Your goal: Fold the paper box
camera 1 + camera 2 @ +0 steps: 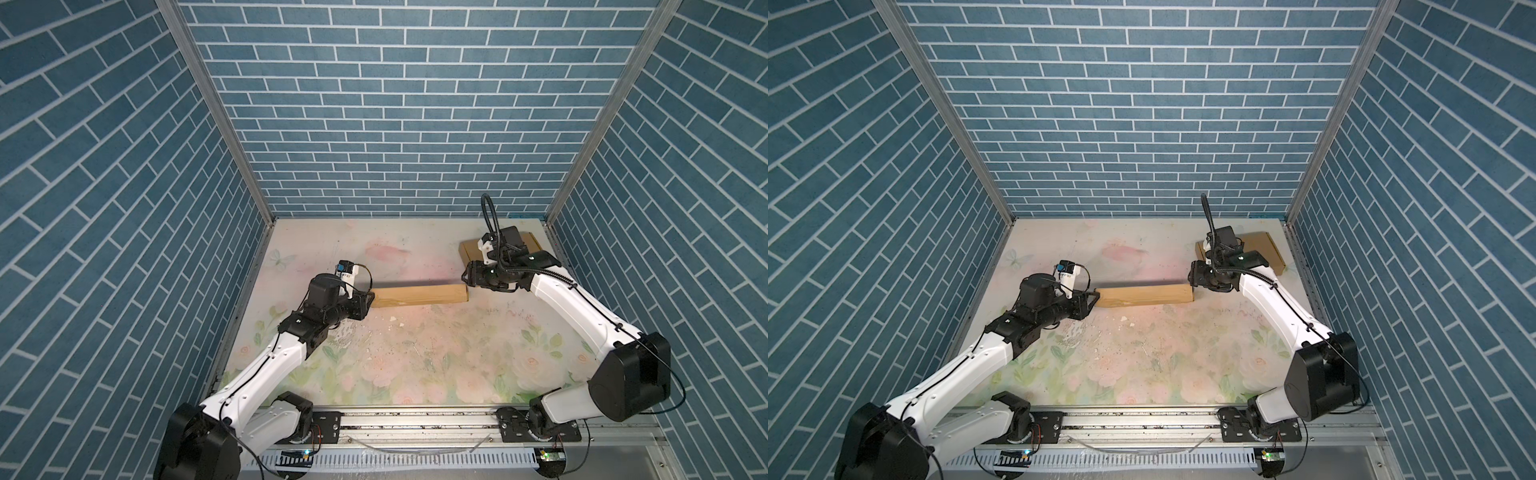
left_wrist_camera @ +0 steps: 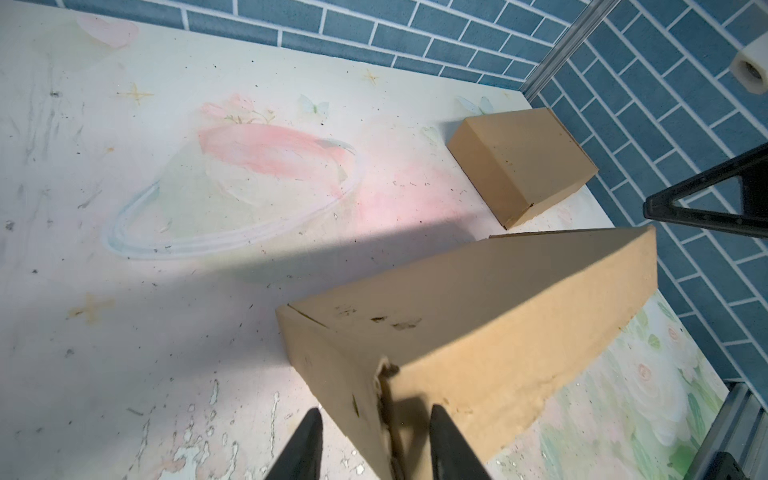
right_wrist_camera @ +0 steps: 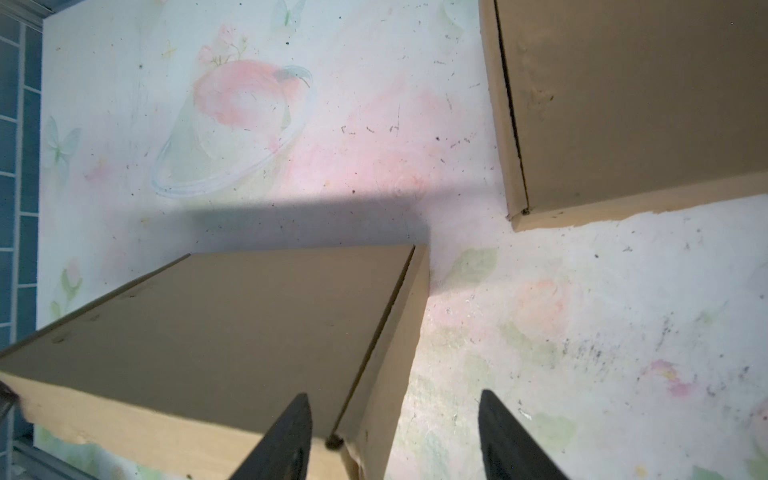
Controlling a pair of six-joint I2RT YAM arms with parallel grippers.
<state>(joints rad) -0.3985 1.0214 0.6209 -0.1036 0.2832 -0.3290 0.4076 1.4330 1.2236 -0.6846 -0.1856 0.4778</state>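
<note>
Floral table [image 1: 415, 353]: right arm [image 1: 573, 303] half-hides the far box [image 1: 468, 250].

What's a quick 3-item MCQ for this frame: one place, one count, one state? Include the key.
1. Where is the spare box?
A. far right corner of the table
B. near left corner
C. centre of the table

2. How many cardboard boxes are on the table?
A. one
B. two
C. four

3. The right claw is:
A. open at the end of the long box
B. shut on it
C. shut, empty

Key:
1 A: both top views show it by the back right wall corner.
2 B: only the long box and spare box show.
3 A: the right wrist view shows its fingers spread, one over the box top, one over bare table.
</note>
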